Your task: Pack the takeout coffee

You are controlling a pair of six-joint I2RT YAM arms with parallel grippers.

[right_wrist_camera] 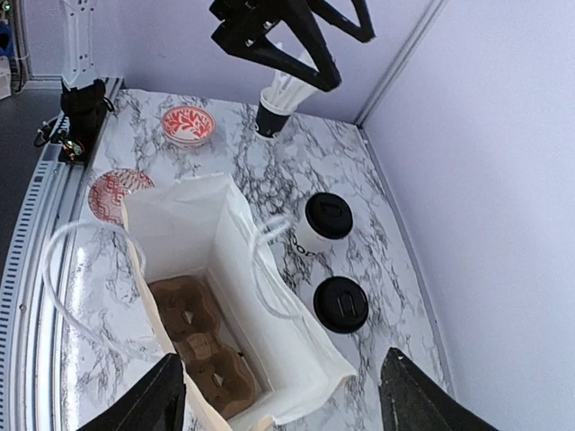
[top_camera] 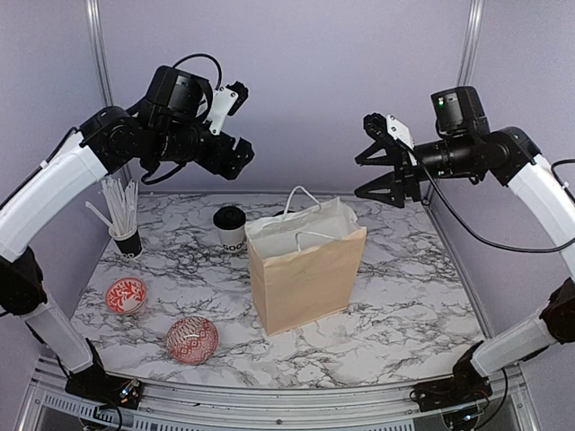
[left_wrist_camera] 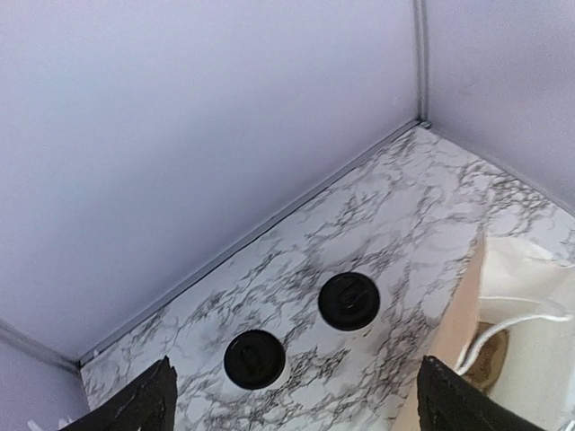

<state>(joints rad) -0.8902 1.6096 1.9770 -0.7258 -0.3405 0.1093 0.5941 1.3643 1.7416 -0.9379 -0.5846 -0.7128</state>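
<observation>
Two white "GOOD" cups with black lids stand on the marble table behind the tan bag: one [right_wrist_camera: 328, 220] nearer the straws, the other [right_wrist_camera: 341, 305] close to the bag's wall. The left wrist view shows them from above [left_wrist_camera: 254, 359] [left_wrist_camera: 349, 301]. Only one cup [top_camera: 230, 229] shows in full in the top view. The brown two-cup carrier [right_wrist_camera: 202, 346] lies empty at the bottom of the open bag [top_camera: 305, 269]. My left gripper [top_camera: 235, 157] hangs high over the cups, open and empty [left_wrist_camera: 301, 409]. My right gripper [top_camera: 361, 178] is raised above the bag's right side, open and empty [right_wrist_camera: 283, 404].
A black cup of white straws [top_camera: 126, 238] stands at the back left. One red-and-white bowl [top_camera: 126, 294] sits upright at the left, and another [top_camera: 191, 338] lies near the front edge. The bag's white handles [top_camera: 301, 202] stick up. Walls close the back and right.
</observation>
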